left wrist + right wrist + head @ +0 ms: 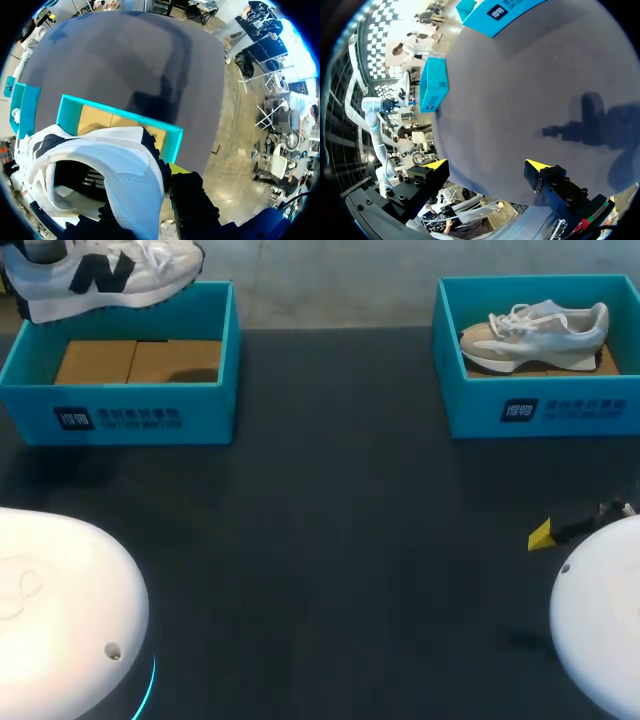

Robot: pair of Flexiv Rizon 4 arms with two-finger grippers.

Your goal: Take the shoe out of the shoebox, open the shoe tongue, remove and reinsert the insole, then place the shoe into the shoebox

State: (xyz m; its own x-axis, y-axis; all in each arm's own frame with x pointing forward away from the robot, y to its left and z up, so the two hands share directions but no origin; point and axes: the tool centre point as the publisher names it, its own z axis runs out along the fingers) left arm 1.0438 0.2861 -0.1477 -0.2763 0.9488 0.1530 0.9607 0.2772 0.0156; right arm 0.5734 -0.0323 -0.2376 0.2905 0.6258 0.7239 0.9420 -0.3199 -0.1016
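Observation:
A white and grey shoe (100, 270) with a dark side logo hangs above the far edge of the left blue shoebox (120, 405), whose brown cardboard floor is bare. In the left wrist view my left gripper (157, 172) is shut on the heel collar of this shoe (100, 165), over the box (70, 112); only one yellow tip shows. My right gripper (487, 165) stands open over the dark table with nothing between its fingers. One of its fingertips (540, 535) shows in the head view at the right.
A second blue shoebox (540, 405) at the back right holds a beige and white shoe (535, 335). The dark table (330, 540) spreads between the boxes and the two white arm housings at the near corners.

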